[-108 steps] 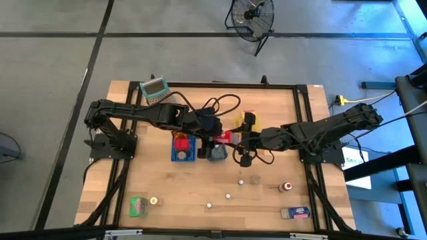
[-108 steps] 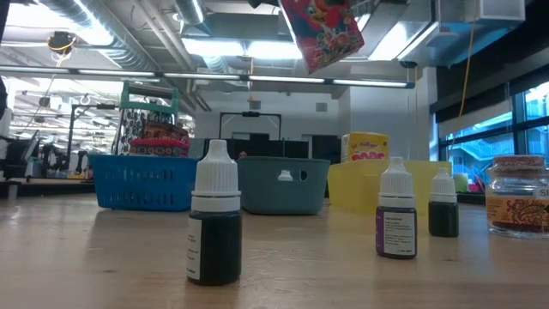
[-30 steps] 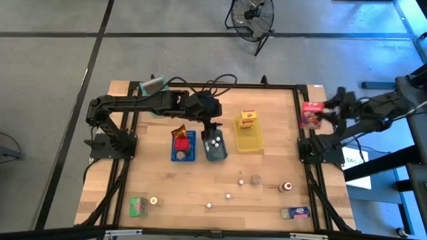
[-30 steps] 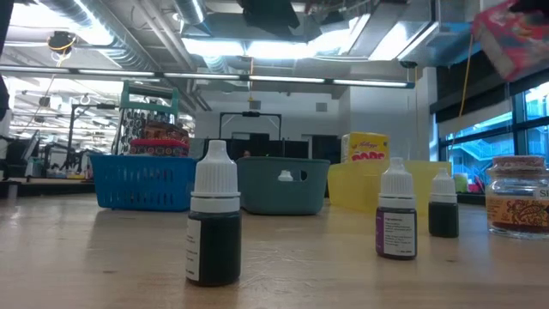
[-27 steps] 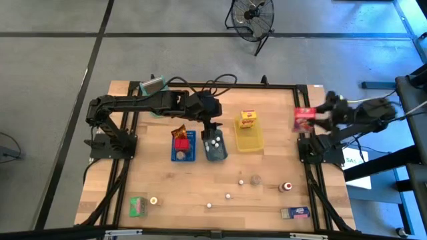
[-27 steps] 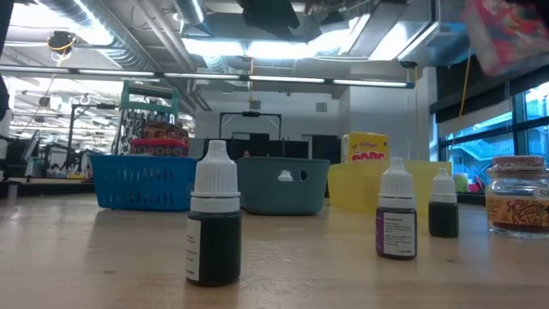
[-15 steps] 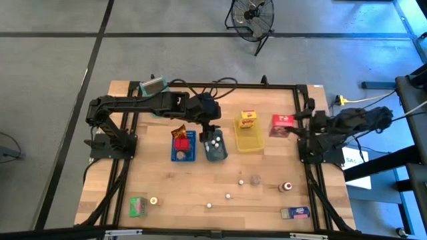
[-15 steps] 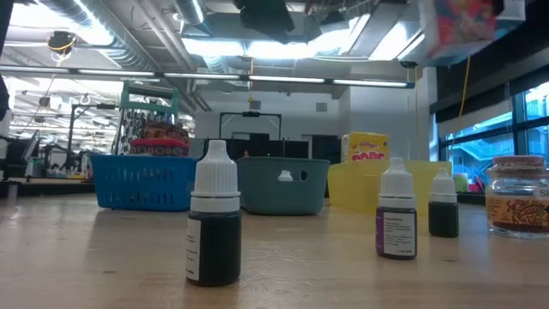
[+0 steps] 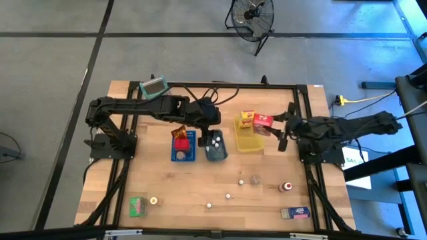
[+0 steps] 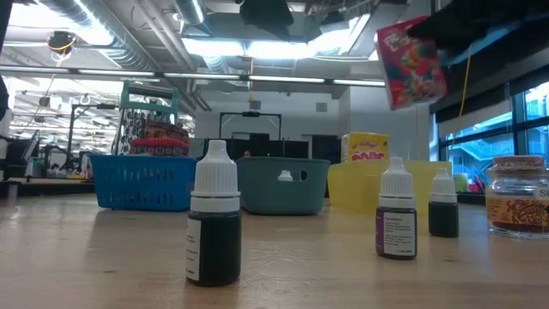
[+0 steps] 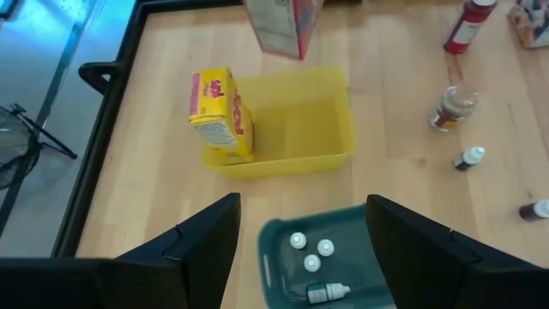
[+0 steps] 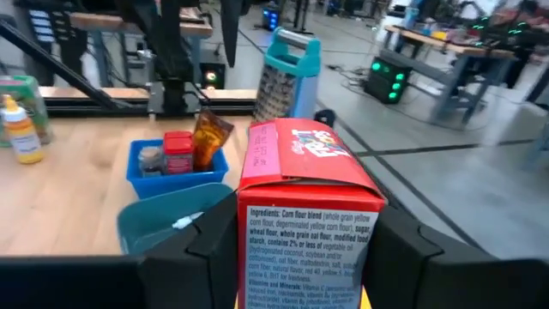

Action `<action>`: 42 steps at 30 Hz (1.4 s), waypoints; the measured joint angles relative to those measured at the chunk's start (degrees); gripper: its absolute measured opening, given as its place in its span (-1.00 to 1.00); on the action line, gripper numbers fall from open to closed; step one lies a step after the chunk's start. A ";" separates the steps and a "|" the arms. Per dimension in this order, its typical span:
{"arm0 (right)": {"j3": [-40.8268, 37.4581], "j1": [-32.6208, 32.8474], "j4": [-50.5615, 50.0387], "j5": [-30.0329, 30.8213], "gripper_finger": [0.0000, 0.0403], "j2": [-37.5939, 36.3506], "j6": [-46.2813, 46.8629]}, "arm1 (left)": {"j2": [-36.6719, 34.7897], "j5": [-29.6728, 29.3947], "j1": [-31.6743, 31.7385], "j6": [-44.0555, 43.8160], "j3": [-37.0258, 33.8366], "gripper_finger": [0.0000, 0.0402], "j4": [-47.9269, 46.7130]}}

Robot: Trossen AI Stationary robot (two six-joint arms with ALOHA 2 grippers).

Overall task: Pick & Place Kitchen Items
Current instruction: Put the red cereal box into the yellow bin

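The right pincer [image 9: 272, 128] is clamped on a red cereal carton [image 9: 263, 120], holding it in the air over the far end of the yellow tray [image 9: 248, 141]. From table height the carton [image 10: 412, 62] hangs high, tilted, above everything on the worktop [image 9: 167, 180]. A yellow cereal carton [image 9: 247, 119] stands upright in that tray, just beside the held one.

The left pincer [image 9: 208, 135] hovers over the grey-blue tray [image 9: 215, 152], its fingers [image 11: 193, 236] spread apart with nothing between them. That tray carries small white-capped dropper bottles [image 11: 309, 247]. Next to it the blue tray [image 9: 183, 152] holds a red tin [image 9: 181, 143], a small jar and a brown packet [image 9: 179, 132].

Nearer the front of the worktop, well apart from the trays, stand more dropper bottles [image 10: 213, 225], a spice jar [image 9: 255, 179] and a red-capped bottle [image 9: 286, 187]. A green carton [image 9: 138, 206] lies at the front left corner, a blue carton [image 9: 295, 213] at the front right. The green-rimmed box grater [image 9: 155, 87] sits at the far left edge.
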 joint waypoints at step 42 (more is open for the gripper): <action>-20.15 -22.34 48.37 -32.00 -0.07 27.07 -5.26 | 0.04 -0.39 -2.40 0.02 -0.02 0.23 1.34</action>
